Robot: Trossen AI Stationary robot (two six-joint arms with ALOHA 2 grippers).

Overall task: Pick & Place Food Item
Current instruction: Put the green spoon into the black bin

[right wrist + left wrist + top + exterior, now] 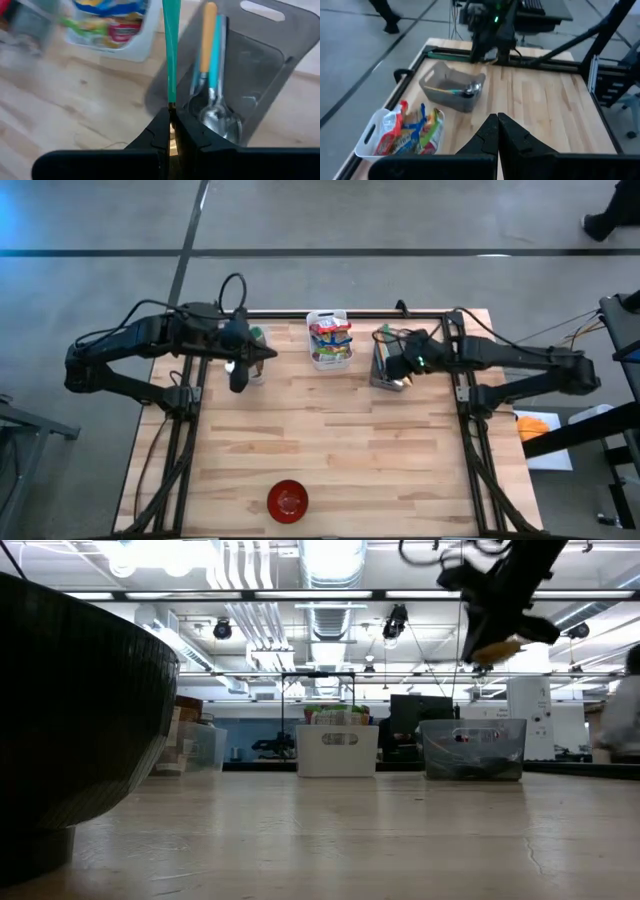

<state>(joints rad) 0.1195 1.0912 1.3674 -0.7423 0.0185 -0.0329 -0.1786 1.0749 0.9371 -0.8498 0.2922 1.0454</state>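
Right gripper [171,131] hovers over grey utensil bin [388,365], fingers pinching a teal-handled utensil [170,50] by its thin stiff handle; light, hard, prob. slippery. Food packets [330,338] sit in white basket [312,320] at table's back edge: soft, crinkly, light; best grabbed at a top edge. Labels unreadable. Left gripper [497,131] fingers pressed together, empty. Red bowl [288,499] at front.

Two arms over the counter [340,440], one red bowl [287,499], one white basket [329,340] of snack packs, one grey bin [388,365] of utensils.
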